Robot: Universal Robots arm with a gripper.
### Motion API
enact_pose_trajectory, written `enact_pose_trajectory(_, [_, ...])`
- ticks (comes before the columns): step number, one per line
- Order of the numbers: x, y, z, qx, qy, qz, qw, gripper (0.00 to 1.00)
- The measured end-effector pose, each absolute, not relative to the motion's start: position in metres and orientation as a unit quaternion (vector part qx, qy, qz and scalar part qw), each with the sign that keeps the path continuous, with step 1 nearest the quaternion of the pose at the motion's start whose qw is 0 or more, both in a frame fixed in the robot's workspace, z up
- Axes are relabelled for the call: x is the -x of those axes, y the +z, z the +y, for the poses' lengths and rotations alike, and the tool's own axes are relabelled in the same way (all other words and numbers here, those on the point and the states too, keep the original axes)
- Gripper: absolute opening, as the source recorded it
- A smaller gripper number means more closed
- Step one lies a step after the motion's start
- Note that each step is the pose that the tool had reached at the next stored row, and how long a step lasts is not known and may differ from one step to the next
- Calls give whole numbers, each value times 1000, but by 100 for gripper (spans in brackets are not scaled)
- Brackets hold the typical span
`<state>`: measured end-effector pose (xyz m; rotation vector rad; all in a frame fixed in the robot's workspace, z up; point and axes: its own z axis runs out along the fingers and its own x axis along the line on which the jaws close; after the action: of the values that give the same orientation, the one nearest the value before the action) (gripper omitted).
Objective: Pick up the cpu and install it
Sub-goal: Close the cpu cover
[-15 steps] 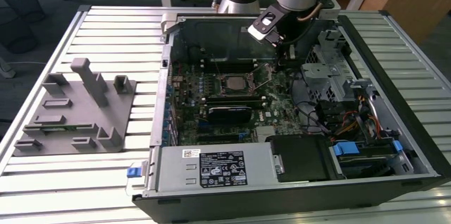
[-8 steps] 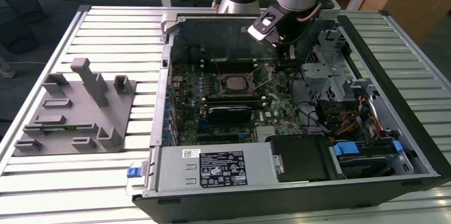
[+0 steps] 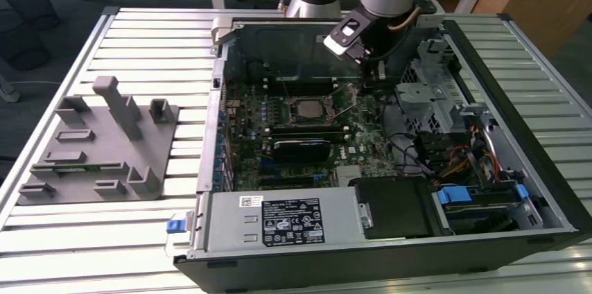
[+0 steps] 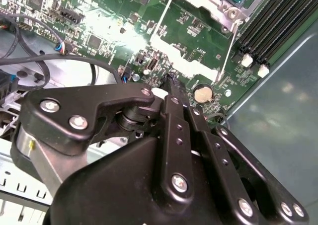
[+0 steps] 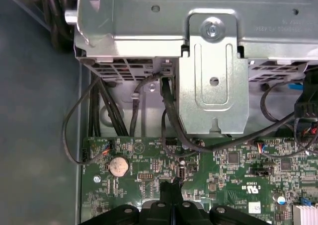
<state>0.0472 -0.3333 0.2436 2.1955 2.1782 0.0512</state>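
Fingers pressed together, holding nothing, hover low over the motherboard, at 2 o'clock from the socket in the exterior view, probably pinched narrow to work beside its raised lever. The cpu appears seated in that socket.

Exterior view: even overhead room light. The slatted table is bright; the inside of the computer case is dimmer, with soft shadows. Second wrist view: blown-out white glare on the motherboard, claw dark and soft close to the lens, hazy reflections on the case wall. First wrist view: metal bracket brightly lit, grey panel beside it dim.
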Motion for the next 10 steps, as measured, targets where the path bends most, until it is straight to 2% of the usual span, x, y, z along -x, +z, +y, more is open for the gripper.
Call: enact_pose_trajectory(10, [-31, 243, -333, -710, 17, 704, 24, 11])
